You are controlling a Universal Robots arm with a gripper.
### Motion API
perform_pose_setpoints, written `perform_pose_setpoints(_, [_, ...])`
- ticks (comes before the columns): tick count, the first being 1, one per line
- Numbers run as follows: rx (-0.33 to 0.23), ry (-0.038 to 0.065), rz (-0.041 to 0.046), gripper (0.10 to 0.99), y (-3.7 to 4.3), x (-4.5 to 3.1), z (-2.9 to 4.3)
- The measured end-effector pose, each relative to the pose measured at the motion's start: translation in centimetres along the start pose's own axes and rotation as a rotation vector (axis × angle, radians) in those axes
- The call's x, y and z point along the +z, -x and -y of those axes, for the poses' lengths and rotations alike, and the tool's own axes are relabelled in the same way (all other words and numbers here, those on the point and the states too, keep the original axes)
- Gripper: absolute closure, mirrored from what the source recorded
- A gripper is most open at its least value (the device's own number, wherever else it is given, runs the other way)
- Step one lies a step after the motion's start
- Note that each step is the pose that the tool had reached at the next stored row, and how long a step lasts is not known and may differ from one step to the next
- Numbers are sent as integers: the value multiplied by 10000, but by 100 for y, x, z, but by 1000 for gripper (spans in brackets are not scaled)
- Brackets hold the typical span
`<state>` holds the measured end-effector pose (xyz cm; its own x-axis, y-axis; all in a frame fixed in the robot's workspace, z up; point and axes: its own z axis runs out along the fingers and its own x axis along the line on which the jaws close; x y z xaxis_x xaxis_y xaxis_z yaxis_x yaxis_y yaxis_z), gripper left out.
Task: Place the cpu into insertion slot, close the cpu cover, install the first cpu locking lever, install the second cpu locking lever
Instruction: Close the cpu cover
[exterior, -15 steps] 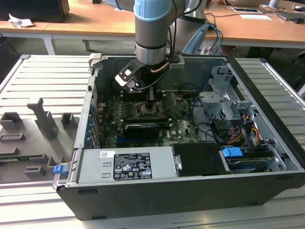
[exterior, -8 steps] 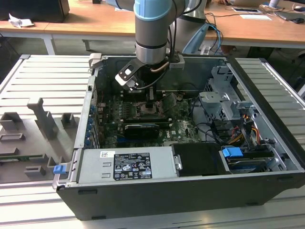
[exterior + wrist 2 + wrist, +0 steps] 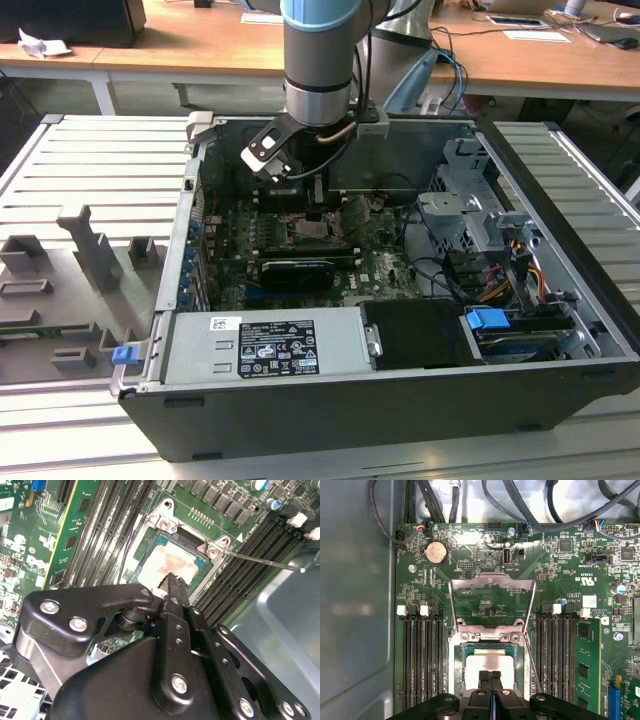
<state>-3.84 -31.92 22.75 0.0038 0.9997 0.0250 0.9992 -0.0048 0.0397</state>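
Right now your gripper point(image 3: 490, 676) is hovering low over the chip point(image 3: 487, 661), its fingers pressed together with nothing seen between them. Whether the tips are touching the chip is not clear. The chip is lying flat inside the socket point(image 3: 456, 655), pale face up, so the placing looks done and the cover step looks to be the one in hand.

Just beyond, the cover point(image 3: 492, 581) is standing swung back on its hinge, bare board showing through its cut-out centre. Bringing it down would call for getting behind its far bar and pushing toward the chip without scraping the face. A thin lever point(image 3: 532, 662) is angling out just beside the socket.

Memory slots point(image 3: 422, 660) are flanking both sides closely, leaving you a narrow lane. Farther off, cables point(image 3: 520, 505) are hanging across the board's far edge, and the case wall point(image 3: 355, 605) is closing off one side. Your open room is lying straight above.
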Motion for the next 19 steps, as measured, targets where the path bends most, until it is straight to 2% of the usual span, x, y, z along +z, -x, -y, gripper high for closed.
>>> perform_pose_setpoints(1, [-1, -1, 0, 980, -1, -33, 9])
perform_pose_setpoints(5, [-1, 0, 14, 980, -6, -60, 8])
perform_pose_setpoints(9, [-2, 0, 33, 980, -13, -145, 4])
perform_pose_setpoints(13, [0, 0, 38, 980, -23, -256, 0])
perform_pose_setpoints(16, [-2, 0, 38, 980, -32, -394, -6])
perform_pose_setpoints(19, [-1, 1, 36, 980, -33, -404, -47])
